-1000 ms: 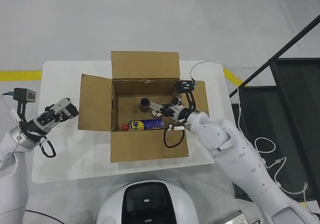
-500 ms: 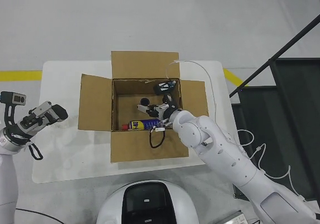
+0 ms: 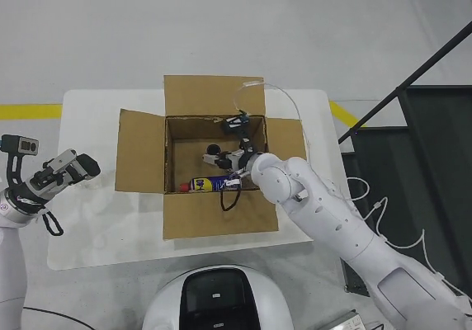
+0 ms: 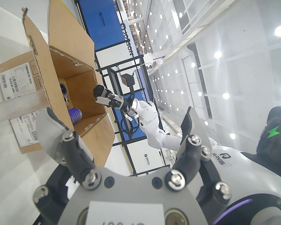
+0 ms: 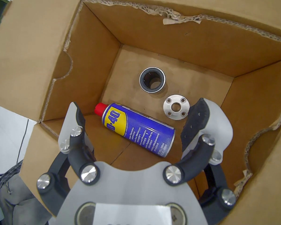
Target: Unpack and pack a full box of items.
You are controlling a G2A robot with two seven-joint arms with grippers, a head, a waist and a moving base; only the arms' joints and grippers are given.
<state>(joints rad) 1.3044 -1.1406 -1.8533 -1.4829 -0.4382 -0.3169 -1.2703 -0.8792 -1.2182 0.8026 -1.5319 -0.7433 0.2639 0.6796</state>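
Observation:
An open cardboard box [image 3: 141, 153] stands mid-table with its flaps spread. On its floor lie a blue spray can [image 5: 135, 129] with a red cap, a black ring-shaped bearing [image 5: 152, 80] and a round metal flange [image 5: 176, 107]. My right gripper [image 5: 137, 108] hangs open above the can, inside the box mouth, with nothing between its fingers. In the top view the right gripper [image 3: 234, 157] sits over the box's right half, the can [image 3: 215, 183] just below it. My left gripper [image 3: 71, 169] is open and empty, off the box's left flap above the table.
The white table [image 3: 96, 231] has bare room left of and in front of the box. A dark metal rack [image 3: 417, 148] stands to the right of the table. A thin white cable [image 3: 281, 95] arcs over the box's back right corner.
My right arm has swung left, bringing its gripper further over the box interior. The left arm drew back to the left, away from the flap, then held still.

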